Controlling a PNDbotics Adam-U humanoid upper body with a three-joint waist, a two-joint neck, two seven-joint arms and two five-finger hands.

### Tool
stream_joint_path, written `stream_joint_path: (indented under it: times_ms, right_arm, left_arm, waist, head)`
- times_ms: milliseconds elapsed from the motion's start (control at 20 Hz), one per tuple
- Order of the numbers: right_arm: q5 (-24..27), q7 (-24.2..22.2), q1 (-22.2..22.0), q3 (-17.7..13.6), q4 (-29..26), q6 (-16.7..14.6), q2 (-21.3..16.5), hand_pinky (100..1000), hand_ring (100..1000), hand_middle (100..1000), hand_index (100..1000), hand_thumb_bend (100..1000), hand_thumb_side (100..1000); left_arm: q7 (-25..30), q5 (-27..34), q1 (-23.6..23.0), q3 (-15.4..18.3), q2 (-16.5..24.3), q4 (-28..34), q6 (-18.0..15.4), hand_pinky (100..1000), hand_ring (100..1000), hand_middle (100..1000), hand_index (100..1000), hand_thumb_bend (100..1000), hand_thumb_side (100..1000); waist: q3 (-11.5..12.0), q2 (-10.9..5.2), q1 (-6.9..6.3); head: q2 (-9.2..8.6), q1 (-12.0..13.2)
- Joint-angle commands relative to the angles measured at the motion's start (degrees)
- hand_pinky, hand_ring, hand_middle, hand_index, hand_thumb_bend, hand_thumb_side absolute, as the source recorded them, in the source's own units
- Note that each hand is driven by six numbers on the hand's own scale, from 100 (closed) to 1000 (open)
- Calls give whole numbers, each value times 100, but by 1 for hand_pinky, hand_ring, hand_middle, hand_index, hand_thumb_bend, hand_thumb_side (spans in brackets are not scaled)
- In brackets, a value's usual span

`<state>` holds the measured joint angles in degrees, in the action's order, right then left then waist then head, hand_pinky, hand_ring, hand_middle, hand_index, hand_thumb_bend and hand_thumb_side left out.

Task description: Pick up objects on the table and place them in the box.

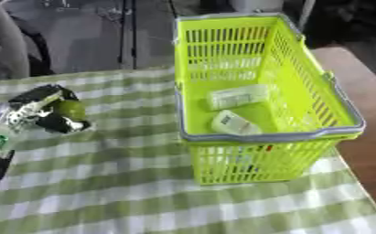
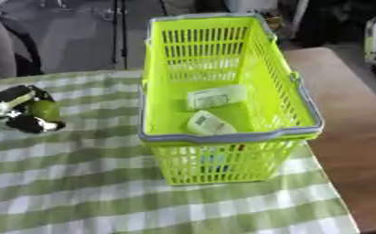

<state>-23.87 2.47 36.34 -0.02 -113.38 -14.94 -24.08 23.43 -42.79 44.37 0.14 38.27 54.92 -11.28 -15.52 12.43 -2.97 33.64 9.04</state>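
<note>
Holding a small green ball (image 1: 69,109), the left hand (image 1: 39,112) sits at the left side of the checked cloth (image 1: 142,196), its fingers curled round the ball. Well apart to the right stands the green basket (image 1: 327,105), with two pale packets (image 1: 237,97) lying inside it.

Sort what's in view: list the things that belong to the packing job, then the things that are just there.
Part of the job:
- lime basket
- two pale packets already inside it
- left robot hand, curled round a green object

Just there:
- green checked tablecloth
- bare wooden tabletop to the right
</note>
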Motion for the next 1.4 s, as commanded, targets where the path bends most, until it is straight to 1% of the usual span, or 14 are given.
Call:
stream_joint_path:
  times_ms: [50, 200, 350, 400, 500, 600, 700, 900, 950, 1050, 1100, 1200, 1350, 1400]
  right_arm:
    - [-68, -4, 19, -65, -121, 31, -123, 611, 626, 685, 845, 100, 371]
    - [-75, -20, -19, -51, -121, 35, -104, 611, 627, 687, 845, 100, 370]
    - [-77, -30, -31, -45, -121, 37, -95, 611, 627, 687, 845, 100, 370]
    - [-69, -42, -47, -28, -121, 39, -73, 612, 627, 687, 845, 100, 370]
    - [-47, -77, -67, 5, -121, 41, -42, 612, 627, 688, 845, 100, 369]
    - [-23, -117, -60, 44, -121, 29, -10, 612, 627, 688, 845, 100, 369]
    - [-1, -151, -53, 72, -121, 21, 13, 612, 627, 688, 845, 100, 368]
    - [48, -208, 14, 129, -121, -16, 61, 612, 628, 688, 845, 100, 367]
    - [63, -220, 36, 145, -121, -27, 80, 612, 627, 688, 845, 100, 368]
    - [77, -247, 70, 167, -121, -45, 111, 612, 627, 687, 845, 100, 368]
    - [80, -258, 80, 174, -121, -51, 124, 611, 627, 686, 845, 100, 368]
    - [94, -282, 112, 198, -121, -62, 156, 610, 626, 685, 844, 100, 369]
    - [118, -308, 141, 221, -121, -70, 184, 609, 624, 683, 844, 100, 371]
    - [124, -314, 146, 224, -121, -71, 188, 609, 624, 683, 844, 100, 371]
  left_arm:
    - [25, 270, 140, -2, 295, 421, -35, 192, 263, 344, 583, 190, 123]
    - [-15, 590, 303, -99, 245, 738, -49, 186, 255, 338, 583, 170, 129]
    - [1, 785, 375, -160, 228, 895, -1, 186, 255, 338, 583, 170, 129]
    - [-43, 934, 558, -214, 86, 1074, -63, 193, 258, 340, 586, 180, 103]
    - [-111, 1263, 866, -385, -162, 1406, -55, 199, 264, 344, 590, 193, 100]
    - [-147, 1383, 1088, -536, -404, 1602, -21, 203, 268, 344, 590, 207, 100]
    - [-226, 1368, 1236, -639, -618, 1666, 30, 204, 269, 346, 592, 218, 100]
    - [-508, 1201, 1435, -878, -1117, 1734, 30, 215, 279, 350, 594, 260, 100]
    - [-557, 1101, 1454, -962, -1277, 1722, 10, 223, 285, 354, 597, 280, 107]
    - [-612, 856, 1468, -1085, -1539, 1660, -49, 237, 297, 367, 610, 291, 114]
    - [-640, 726, 1469, -1116, -1647, 1618, -83, 239, 298, 367, 610, 290, 119]
    - [-711, 454, 1449, -1169, -1899, 1541, -168, 246, 305, 372, 613, 321, 128]
    - [-843, -69, 1392, -1265, -2170, 1520, -385, 298, 343, 402, 649, 469, 207]
    - [-898, -247, 1373, -1278, -2223, 1515, -454, 312, 353, 411, 660, 504, 233]
  waist:
    - [9, -210, 23]
    - [-6, -313, 25]
    - [-14, -342, 26]
    - [-57, -398, 33]
    - [-115, -476, 33]
    - [-186, -535, 17]
    - [-245, -560, 10]
    - [-396, -564, -2]
    - [-433, -549, -2]
    - [-484, -522, 0]
    - [-501, -510, 2]
    - [-549, -477, 8]
    - [-596, -424, 16]
    - [-601, -416, 18]
  head:
    - [59, -10]
    - [80, 0]
    - [82, 0]
    - [93, 32]
    - [105, 75]
    - [93, 123]
    - [58, 144]
    - [-7, 254]
    - [-17, 299]
    - [-30, 369]
    - [-34, 396]
    - [-43, 493]
    - [-52, 572]
    - [-52, 583]
